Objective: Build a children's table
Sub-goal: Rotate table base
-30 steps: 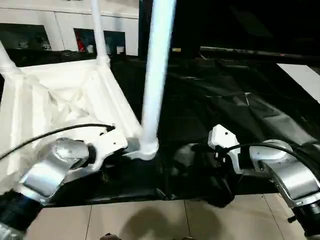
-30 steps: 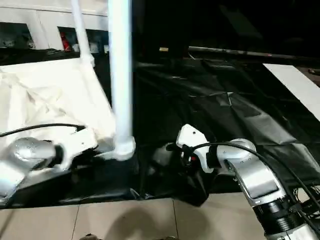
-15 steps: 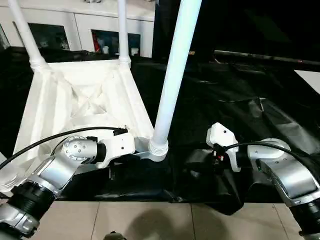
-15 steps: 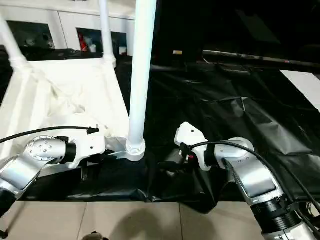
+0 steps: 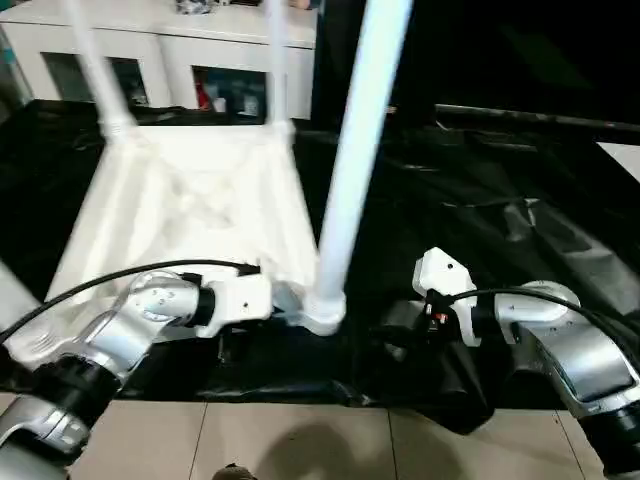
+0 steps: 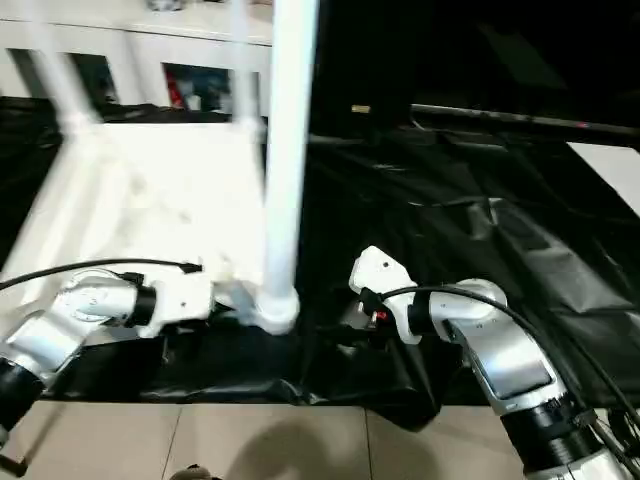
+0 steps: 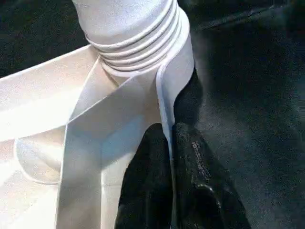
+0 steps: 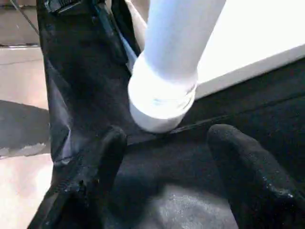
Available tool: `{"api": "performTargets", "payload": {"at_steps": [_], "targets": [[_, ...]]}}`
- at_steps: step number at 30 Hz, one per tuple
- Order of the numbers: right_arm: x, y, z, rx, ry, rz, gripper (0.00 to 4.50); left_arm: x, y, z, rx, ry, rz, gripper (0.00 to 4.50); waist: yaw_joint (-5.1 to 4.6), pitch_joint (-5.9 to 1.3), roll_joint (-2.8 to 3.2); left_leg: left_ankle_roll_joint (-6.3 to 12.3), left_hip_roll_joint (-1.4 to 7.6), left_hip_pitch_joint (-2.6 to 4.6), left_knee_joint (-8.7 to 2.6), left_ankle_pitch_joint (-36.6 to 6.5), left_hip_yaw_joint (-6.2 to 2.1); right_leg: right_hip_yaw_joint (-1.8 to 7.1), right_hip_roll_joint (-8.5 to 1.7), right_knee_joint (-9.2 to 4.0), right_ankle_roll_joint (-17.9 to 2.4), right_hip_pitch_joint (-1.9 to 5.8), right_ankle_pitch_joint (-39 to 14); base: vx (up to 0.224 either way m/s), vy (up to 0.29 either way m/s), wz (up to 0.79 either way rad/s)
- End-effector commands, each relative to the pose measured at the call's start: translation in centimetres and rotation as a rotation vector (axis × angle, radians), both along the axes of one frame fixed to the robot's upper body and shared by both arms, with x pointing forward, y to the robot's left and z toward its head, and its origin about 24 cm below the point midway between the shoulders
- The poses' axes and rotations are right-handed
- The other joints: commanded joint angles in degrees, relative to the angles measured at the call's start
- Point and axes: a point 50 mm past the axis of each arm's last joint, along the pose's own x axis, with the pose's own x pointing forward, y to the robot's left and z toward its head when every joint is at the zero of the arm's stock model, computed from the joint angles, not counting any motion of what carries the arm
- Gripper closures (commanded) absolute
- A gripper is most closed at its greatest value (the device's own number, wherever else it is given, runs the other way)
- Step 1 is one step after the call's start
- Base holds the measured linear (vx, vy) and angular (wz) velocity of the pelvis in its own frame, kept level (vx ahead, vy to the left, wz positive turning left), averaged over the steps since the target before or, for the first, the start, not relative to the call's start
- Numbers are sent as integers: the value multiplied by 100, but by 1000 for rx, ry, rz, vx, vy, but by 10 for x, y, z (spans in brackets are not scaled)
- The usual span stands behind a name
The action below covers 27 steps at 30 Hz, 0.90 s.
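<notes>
Left wrist view: left hand (image 7: 170, 191) pinches the tabletop (image 5: 190, 210) rim beside the near leg (image 5: 355, 170). Right hand (image 8: 167, 176) waits spread by that leg's socket. Hold the rim steady while seating the leg squarely.

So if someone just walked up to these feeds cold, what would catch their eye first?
Probably the upturned white children's table on the black cloth, with the near leg rising tall from its corner socket in the middle of the head views. Next, the left gripper, shut on the tabletop's rim right beside that socket. The right gripper hangs open just short of the leg's base.
</notes>
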Motion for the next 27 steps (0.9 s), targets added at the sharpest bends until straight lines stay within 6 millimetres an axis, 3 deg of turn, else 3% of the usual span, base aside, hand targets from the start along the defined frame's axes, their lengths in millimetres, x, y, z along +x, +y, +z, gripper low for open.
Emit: {"api": "performTargets", "payload": {"at_steps": [1,5,7,11,12,15,16,19,21,26,27], "targets": [[0,-1,3,15,-18,-11,132,-2,-15,1,8,-55,-104,448,-53,-343,75,-187,14,145,-447,-2433,21,162,-343,-553,-521,131,-2705,0,0,0],[0,0,3,17,-20,-17,132,6,-13,3,-13,-71,-23,448,-29,-351,68,-185,15,134,-439,-2308,35,172,-344,-524,-563,145,-2566,0,0,0],[1,0,3,22,-26,-31,132,16,-6,2,-24,-66,112,448,-37,-354,70,-185,14,121,-440,-2272,37,172,-344,-509,-578,157,-2530,0,0,0],[3,-1,2,29,-32,-53,132,18,1,2,-67,-24,212,448,-74,-349,45,-180,-10,74,-445,-2175,28,151,-352,-515,-465,187,-2728,0,0,0],[3,-1,1,30,-34,-63,132,18,3,2,-84,-4,238,448,-115,-343,43,-171,-19,89,-434,-2215,29,145,-349,-537,-442,171,-2852,0,0,0],[6,-2,-1,24,-51,-106,132,17,3,2,-102,12,255,448,-222,-335,23,-141,-39,46,-441,-2184,13,123,-338,-558,-358,194,-3002,0,0,0],[11,-2,-3,30,-67,-162,132,17,1,2,-133,34,267,448,-245,-333,-3,-132,-42,51,-437,-2183,16,123,-338,-569,-339,187,-3045,0,0,0],[23,-3,-9,56,-86,-315,132,16,-4,3,-200,82,283,448,-303,-344,3,-116,-70,69,-414,-2106,23,120,-344,-588,-359,155,-3179,0,0,0],[27,0,-12,112,-90,-385,132,16,-6,2,-200,92,286,448,-315,-349,9,-91,-61,101,-409,-2092,42,143,-332,-587,-431,122,-3033,0,0,0],[26,7,-22,173,-61,-440,132,17,-9,0,-201,115,303,448,-294,-361,40,-90,-31,95,-440,-2022,51,172,-315,-523,-572,150,-2509,0,0,0],[26,7,-22,184,-59,-449,132,18,-9,2,-230,152,336,399,-286,-363,54,-103,-29,116,-431,-2026,66,185,-314,-507,-646,137,-2402,0,0,0]]}}
